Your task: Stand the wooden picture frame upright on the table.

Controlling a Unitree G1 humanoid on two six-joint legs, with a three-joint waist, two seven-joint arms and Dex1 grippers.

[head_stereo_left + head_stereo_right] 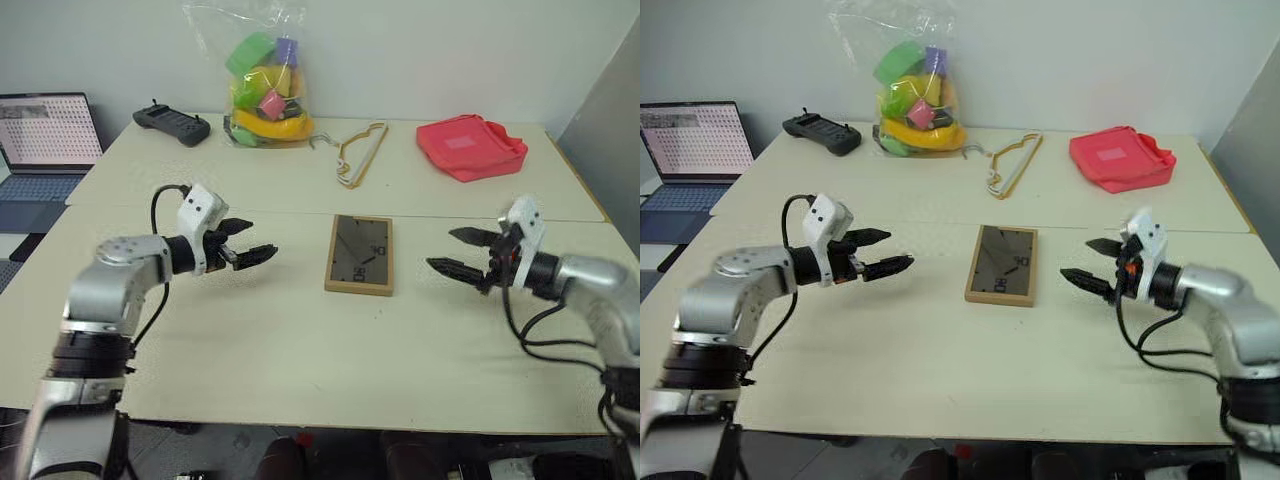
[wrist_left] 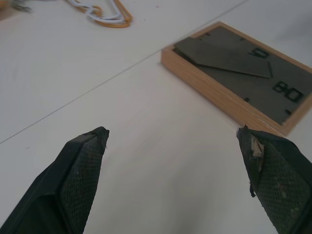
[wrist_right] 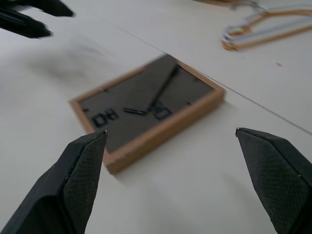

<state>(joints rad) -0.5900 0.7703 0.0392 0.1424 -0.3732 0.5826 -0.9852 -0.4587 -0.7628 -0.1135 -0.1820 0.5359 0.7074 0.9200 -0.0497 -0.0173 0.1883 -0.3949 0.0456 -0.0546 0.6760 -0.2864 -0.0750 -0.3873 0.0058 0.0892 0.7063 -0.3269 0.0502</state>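
The wooden picture frame [image 1: 361, 254] lies flat on the table [image 1: 300, 340], face down, its dark back panel and folded stand showing. It sits just in front of the table's seam, near the middle. My left gripper [image 1: 247, 243] hovers open to the frame's left, pointing toward it, with a gap of bare table between. To the frame's right, my right gripper [image 1: 458, 251] is open too and points back at it. In the wrist views the picture frame [image 2: 241, 78] [image 3: 146, 107] lies ahead of the wide-spread fingers [image 2: 80, 170] [image 3: 83, 165], untouched.
At the back of the table are a tan wire hanger [image 1: 360, 152], a red pouch [image 1: 468, 146], a clear bag of coloured toys [image 1: 264, 85] and a black controller [image 1: 172, 124]. A laptop [image 1: 45, 150] stands off the left edge.
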